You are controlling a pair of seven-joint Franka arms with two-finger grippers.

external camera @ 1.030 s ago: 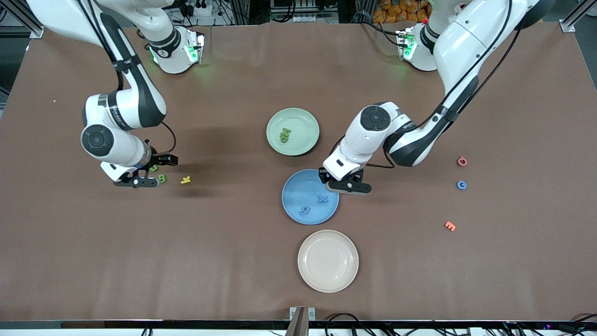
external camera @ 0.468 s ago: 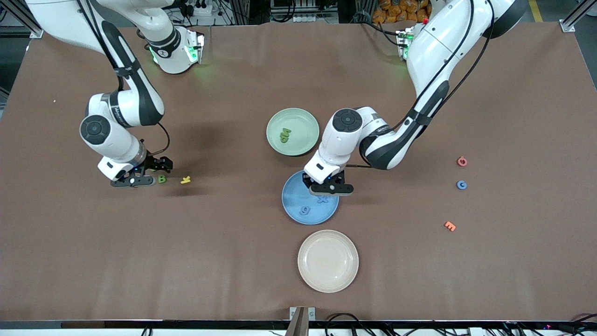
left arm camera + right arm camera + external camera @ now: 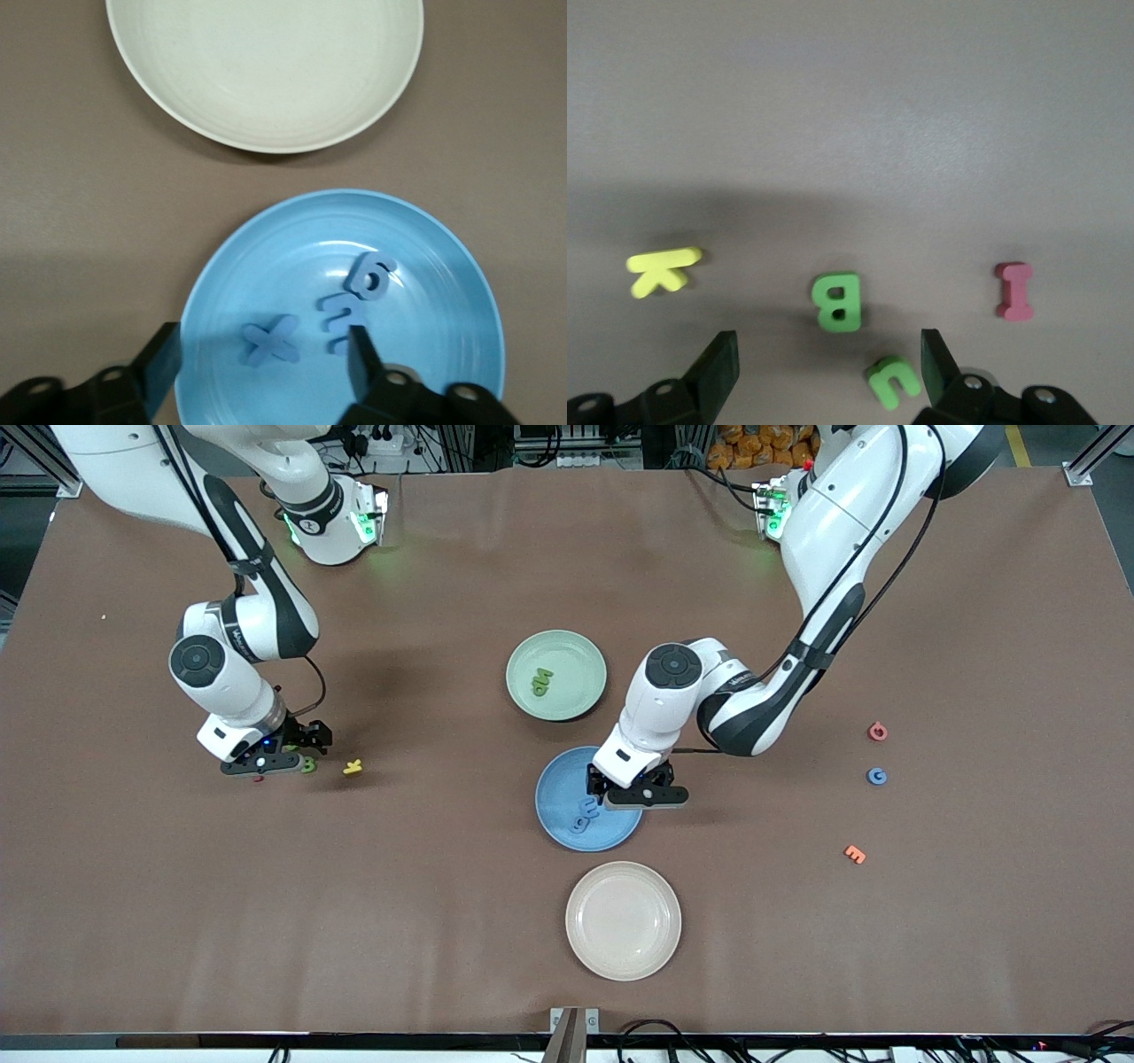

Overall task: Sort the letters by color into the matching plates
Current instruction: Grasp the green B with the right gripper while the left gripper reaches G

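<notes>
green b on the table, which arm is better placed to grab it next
Right. The right end effector hangs open over the green B, which shows between its fingers in the right wrist view. The left end effector is open over the blue plate, toward the left arm's end.

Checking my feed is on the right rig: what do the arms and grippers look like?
Both arms are glossy white with black joint bands, round dark caps and thin black cables along them. Green lights glow at the bases. The left gripper and right gripper are black, with two flat dark fingers.
</notes>
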